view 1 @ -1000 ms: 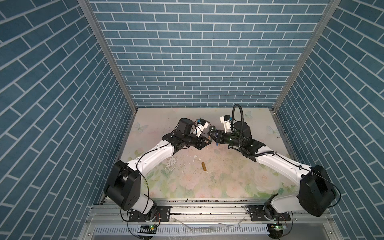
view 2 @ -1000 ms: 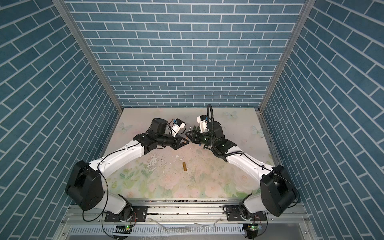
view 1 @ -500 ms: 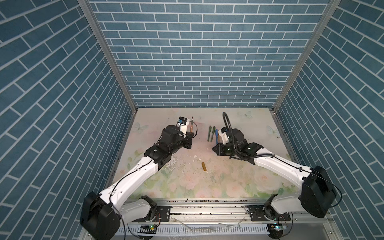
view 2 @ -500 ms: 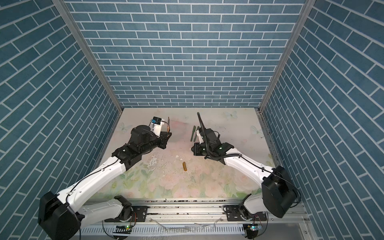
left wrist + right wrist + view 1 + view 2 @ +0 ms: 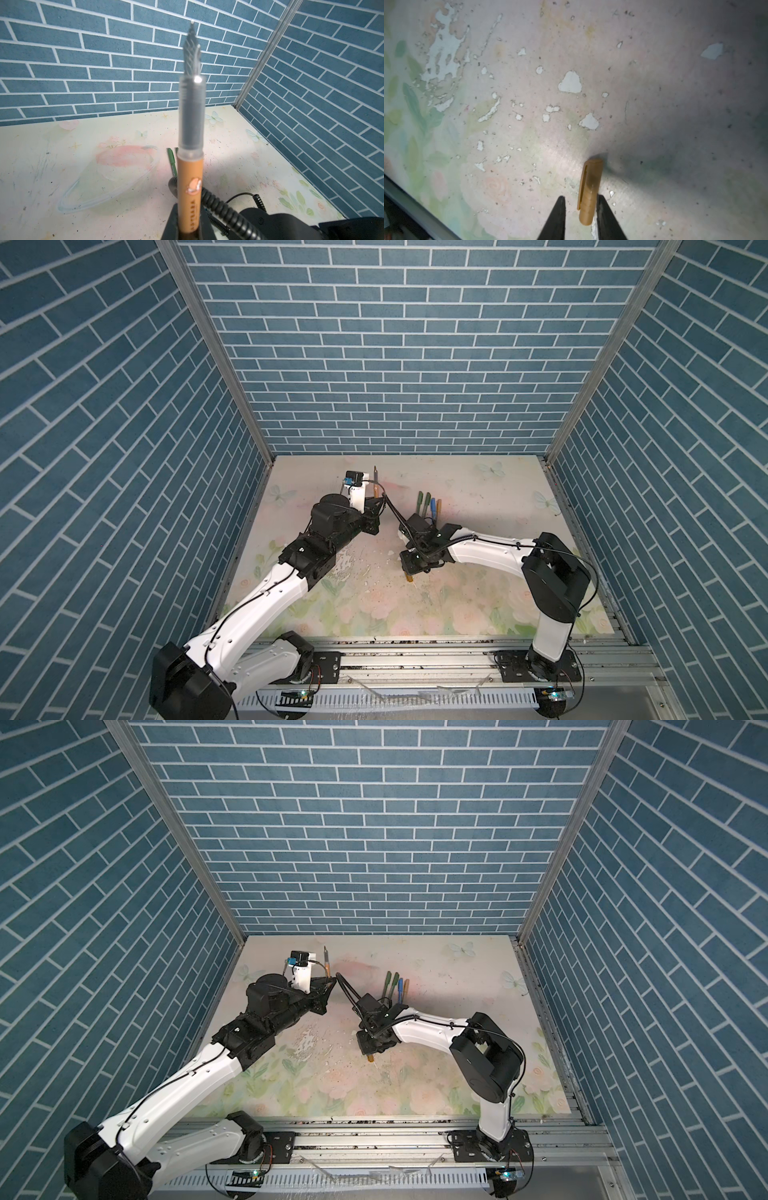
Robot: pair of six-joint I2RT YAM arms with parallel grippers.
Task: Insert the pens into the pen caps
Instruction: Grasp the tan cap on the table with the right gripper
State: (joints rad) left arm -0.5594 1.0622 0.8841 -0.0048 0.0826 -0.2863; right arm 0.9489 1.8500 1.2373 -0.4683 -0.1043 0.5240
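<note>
My left gripper (image 5: 189,216) is shut on a golden-brown pen (image 5: 190,182) and holds it upright, its clear grip section and dark nib pointing up; both top views show this pen (image 5: 375,486) (image 5: 326,964) at the back left. An amber pen cap (image 5: 590,189) lies flat on the floral mat near the middle (image 5: 410,578). My right gripper (image 5: 581,197) is down at the mat, open, with a finger on each side of the cap's end. One finger is close to the cap and a gap shows on the other side. Several more pens (image 5: 429,505), green, blue and golden-brown, lie side by side behind my right wrist.
The right arm's coiled cable (image 5: 218,207) runs close beside my left gripper. A pale loop (image 5: 108,182) is printed on the mat at the back left. The mat's print is worn off in white patches (image 5: 570,83). Brick walls enclose three sides; a metal rail (image 5: 415,655) runs along the front.
The two grippers, together at mid-table a second ago, have parted. The left drew back left with the pen. The right swung forward and down over the amber cap.
</note>
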